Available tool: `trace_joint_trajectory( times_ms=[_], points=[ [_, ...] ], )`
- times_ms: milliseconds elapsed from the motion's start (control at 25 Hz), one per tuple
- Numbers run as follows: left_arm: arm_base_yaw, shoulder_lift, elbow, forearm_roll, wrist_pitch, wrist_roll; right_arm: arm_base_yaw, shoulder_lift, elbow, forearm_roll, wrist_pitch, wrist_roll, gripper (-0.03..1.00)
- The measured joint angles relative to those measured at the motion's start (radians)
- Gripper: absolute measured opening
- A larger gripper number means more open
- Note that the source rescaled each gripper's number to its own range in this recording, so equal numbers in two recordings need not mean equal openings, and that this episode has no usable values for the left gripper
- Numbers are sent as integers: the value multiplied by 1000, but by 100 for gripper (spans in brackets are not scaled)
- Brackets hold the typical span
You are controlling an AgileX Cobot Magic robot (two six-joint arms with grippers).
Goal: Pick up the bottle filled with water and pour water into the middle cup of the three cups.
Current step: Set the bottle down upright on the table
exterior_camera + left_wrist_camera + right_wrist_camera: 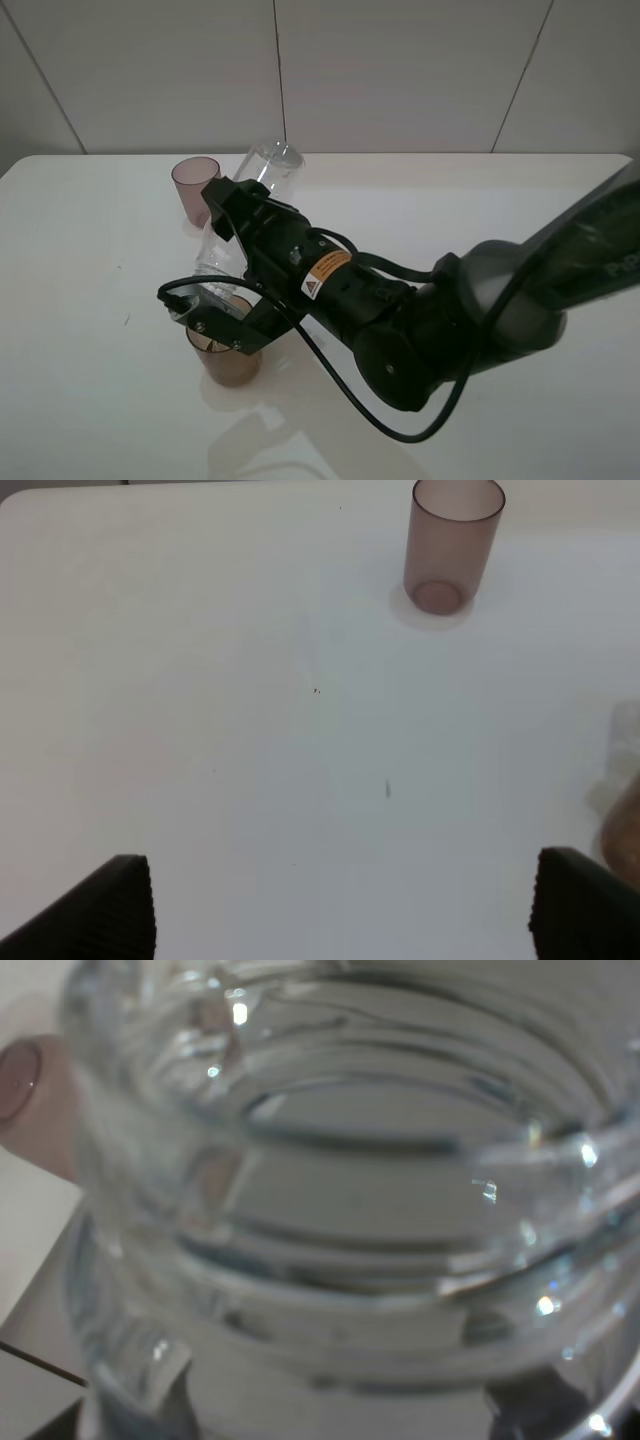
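My right gripper [228, 262] reaches across to the left and is shut on the clear bottle [262, 172]. The bottle is tilted steeply, base up and back, neck down over the amber-brown middle cup [230, 365]. The bottle's clear ribbed wall [340, 1210] fills the right wrist view. The mauve-pink cup [194, 187] stands upright behind it, and also shows in the left wrist view [452, 545] and in the right wrist view [28, 1100]. The dark-grey cup is hidden. My left gripper [345, 895] is open and empty, high over the bare table.
The right arm's black body and cable [400, 330] cross the middle of the white table [80, 300]. A white tiled wall [400, 70] stands behind the table's far edge. The amber cup's blurred edge [625, 825] shows beside the left gripper's finger.
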Motion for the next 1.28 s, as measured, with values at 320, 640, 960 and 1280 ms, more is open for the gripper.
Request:
trace_joint_trajectory(
  times_ms=[320, 640, 960, 1280],
  points=[
    [0, 0, 0, 0, 0, 0, 0, 0, 0, -1, -49, -71, 0],
    [0, 0, 0, 0, 0, 0, 0, 0, 0, -15, -53, -132, 0],
    [0, 0, 0, 0, 0, 0, 0, 0, 0, -23, -53, -145, 0],
    [0, 0, 0, 0, 0, 0, 0, -3, 0, -22, -17, -69, 0]
  ],
)
